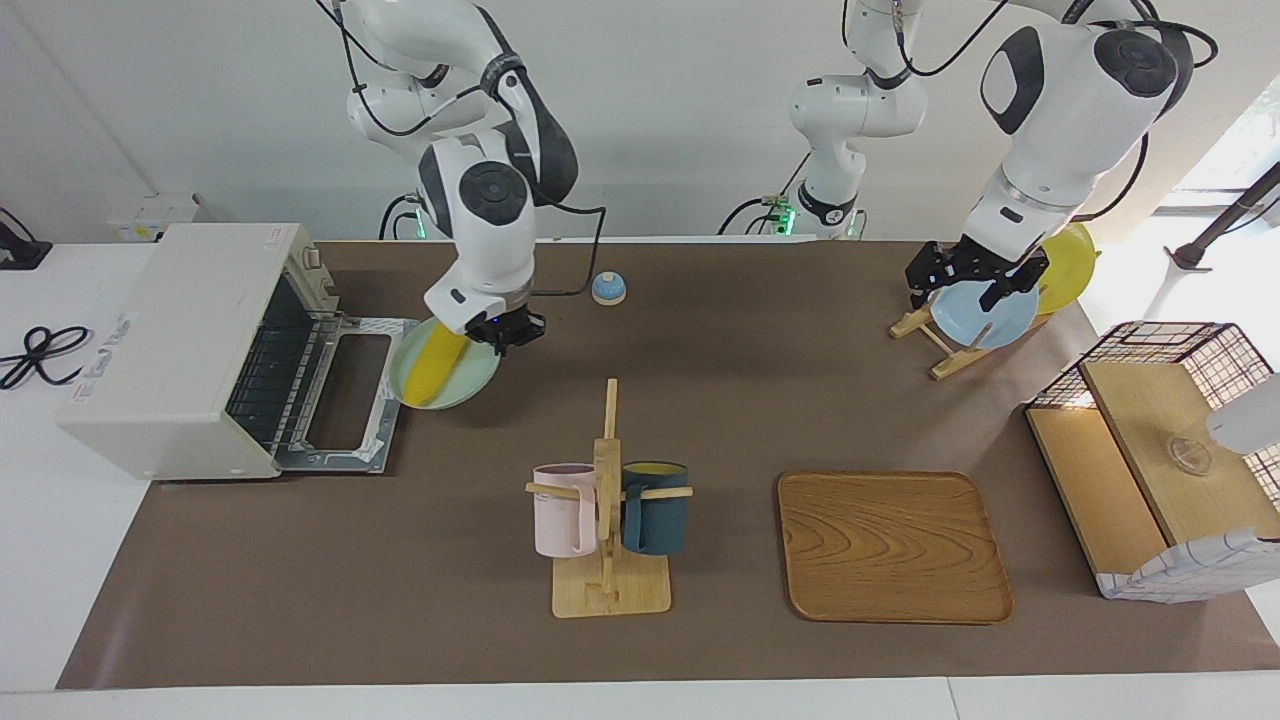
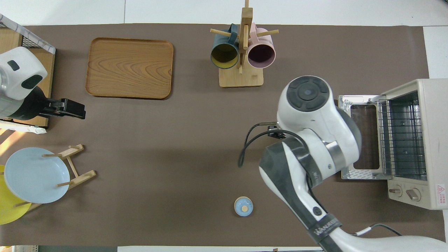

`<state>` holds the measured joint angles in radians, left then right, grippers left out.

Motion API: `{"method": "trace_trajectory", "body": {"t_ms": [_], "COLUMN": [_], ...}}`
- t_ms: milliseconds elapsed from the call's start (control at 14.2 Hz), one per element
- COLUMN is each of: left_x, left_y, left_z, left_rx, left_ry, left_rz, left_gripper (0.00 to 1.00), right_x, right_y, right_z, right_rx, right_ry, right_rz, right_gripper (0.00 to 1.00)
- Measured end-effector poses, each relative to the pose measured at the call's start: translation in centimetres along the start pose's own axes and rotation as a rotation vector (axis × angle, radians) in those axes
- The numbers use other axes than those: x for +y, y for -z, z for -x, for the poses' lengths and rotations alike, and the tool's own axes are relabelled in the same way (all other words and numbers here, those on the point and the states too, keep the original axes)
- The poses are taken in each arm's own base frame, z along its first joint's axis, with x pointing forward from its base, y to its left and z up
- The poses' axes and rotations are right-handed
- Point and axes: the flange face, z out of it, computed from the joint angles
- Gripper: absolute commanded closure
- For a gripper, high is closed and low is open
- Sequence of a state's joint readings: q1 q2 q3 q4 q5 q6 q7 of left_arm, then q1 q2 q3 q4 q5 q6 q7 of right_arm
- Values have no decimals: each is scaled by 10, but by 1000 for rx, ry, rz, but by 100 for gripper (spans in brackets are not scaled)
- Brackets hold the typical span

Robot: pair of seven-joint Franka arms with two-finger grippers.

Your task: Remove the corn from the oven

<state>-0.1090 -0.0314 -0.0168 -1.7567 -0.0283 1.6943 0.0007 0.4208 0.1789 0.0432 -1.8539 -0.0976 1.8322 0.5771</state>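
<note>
The yellow corn [image 1: 436, 366] lies on a pale green plate [image 1: 466, 381] that hangs in the air just past the free edge of the oven's dropped door [image 1: 352, 398]. My right gripper [image 1: 502, 336] is shut on that plate's rim. The off-white oven [image 1: 178, 345] [image 2: 409, 140] stands open at the right arm's end of the table, with only its bare wire rack [image 2: 402, 136] inside. In the overhead view my right arm hides the corn and plate. My left gripper [image 1: 975, 281] [image 2: 71, 109] waits open in the air by the plate rack, holding nothing.
A mug stand [image 1: 608, 500] with a pink and a dark teal mug sits mid-table, a wooden tray [image 1: 893, 545] beside it. A small blue bell [image 1: 608, 288] lies near the robots. A plate rack with a blue plate [image 1: 990, 318] and a wire basket box [image 1: 1160, 450] stand at the left arm's end.
</note>
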Motion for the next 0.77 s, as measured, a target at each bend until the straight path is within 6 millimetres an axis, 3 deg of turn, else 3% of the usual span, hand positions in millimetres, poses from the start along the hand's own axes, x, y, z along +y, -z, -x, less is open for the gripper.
{"method": "trace_trajectory", "body": {"t_ms": [211, 351, 632, 702, 773], "left_x": [-1, -1, -12, -14, -14], "left_y": [0, 0, 0, 0, 0], "left_z": [0, 0, 0, 0, 0], "left_rx": [0, 0, 1, 1, 1], "left_ry": [1, 1, 21, 24, 25], "left_rz": [0, 0, 1, 1, 1], "left_gripper": [0, 0, 0, 0, 0], "right_x": [-113, -154, -166, -165, -164], "right_y": [9, -4, -30, -34, -39], "right_z": [5, 3, -4, -5, -7], "right_rx": [10, 8, -6, -7, -4], "right_ry": [-91, -90, -112, -122, -130], "right_rz": [-22, -64, -138, -157, -173], "right_gripper": [100, 100, 100, 95, 79]}}
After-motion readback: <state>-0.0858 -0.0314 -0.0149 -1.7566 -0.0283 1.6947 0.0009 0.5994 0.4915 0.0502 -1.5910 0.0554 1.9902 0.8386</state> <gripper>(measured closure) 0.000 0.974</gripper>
